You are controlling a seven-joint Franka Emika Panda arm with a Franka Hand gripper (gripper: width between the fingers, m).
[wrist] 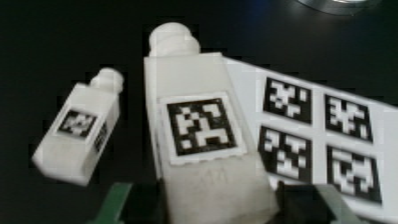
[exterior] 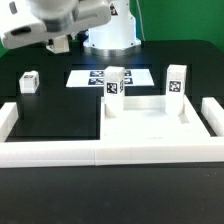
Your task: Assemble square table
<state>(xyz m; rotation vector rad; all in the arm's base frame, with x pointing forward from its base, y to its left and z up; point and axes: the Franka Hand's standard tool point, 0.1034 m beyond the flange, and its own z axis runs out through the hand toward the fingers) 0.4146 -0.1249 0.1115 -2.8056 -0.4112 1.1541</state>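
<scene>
In the wrist view a white leg block with a black-white tag runs up from between my fingers, its round peg pointing away. My gripper is shut on it. In the exterior view the gripper hangs high at the back left, and the held leg shows just under it. A second leg lies below on the dark table; it shows at the exterior view's left. Two more legs stand on the white square tabletop, which sits at the exterior view's right.
The marker board lies at the back middle and also shows in the wrist view. The long white border wall runs along the front, with side arms at both ends. The arm's white base stands at the back.
</scene>
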